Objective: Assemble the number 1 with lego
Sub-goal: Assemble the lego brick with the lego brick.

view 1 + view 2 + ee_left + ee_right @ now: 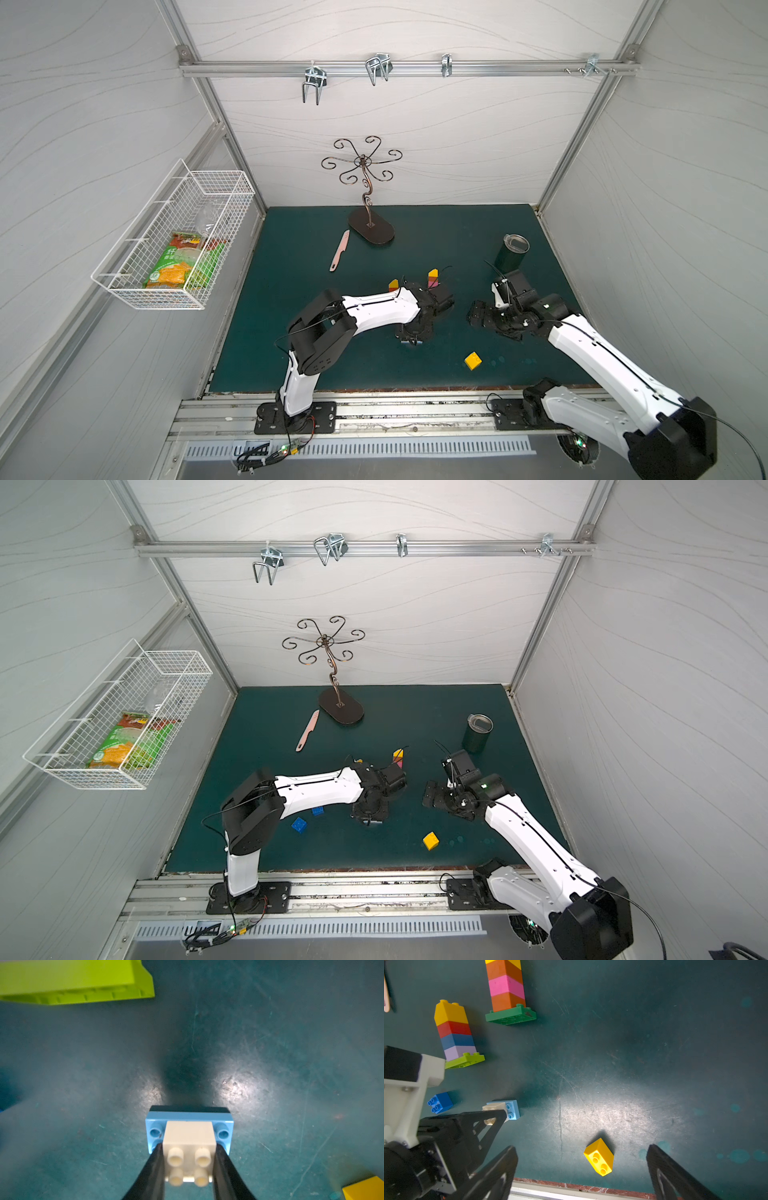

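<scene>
L gripper [188,1147] clamps white brick [189,1134], prob seating it on blue base [154,1126] below; R gripper [582,1146] spread, empty, yellow brick [600,1157] ahead.

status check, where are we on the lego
Left gripper shut on white square brick, seated on light-blue long brick. Right gripper open, empty. Yellow brick loose nearby, nothing blocking.

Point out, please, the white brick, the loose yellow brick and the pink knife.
white brick [189,1136]: left wrist view, plain side face.
loose yellow brick [599,1162]: right wrist view, studded face.
pink knife [340,250]: a top view, its middle.
</scene>
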Available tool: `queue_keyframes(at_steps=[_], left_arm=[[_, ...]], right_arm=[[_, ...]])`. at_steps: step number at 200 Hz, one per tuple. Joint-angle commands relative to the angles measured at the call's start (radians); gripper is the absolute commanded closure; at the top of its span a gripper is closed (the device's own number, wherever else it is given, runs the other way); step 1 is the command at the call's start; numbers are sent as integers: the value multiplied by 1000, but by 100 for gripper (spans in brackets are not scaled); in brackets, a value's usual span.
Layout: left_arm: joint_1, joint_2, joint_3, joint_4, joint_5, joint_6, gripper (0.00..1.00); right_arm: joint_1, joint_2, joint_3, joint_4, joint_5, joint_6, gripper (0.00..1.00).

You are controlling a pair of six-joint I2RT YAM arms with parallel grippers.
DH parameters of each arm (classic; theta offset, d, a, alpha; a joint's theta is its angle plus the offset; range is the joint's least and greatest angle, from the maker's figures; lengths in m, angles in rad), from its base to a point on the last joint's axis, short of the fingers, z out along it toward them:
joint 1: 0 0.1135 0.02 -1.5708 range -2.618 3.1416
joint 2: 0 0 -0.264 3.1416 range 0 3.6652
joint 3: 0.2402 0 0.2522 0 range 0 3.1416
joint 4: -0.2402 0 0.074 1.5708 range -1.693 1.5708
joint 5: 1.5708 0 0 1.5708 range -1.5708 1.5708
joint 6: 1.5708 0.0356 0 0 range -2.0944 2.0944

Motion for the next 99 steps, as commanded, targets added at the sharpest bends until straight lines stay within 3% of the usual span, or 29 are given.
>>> queue_keyframes(at_steps=[1, 51, 99], left_arm=[[-5, 34, -26, -48, -18, -1, 74], [-2, -35, 58, -115, -66, 9, 43], [21, -137, 89, -149, -102, -3, 29]], right_arm=[[-6, -21, 33, -25, -15, -35, 1], [-6, -35, 57, -46, -4, -37, 1], [-6, -52, 71, -52, -15, -29, 1]])
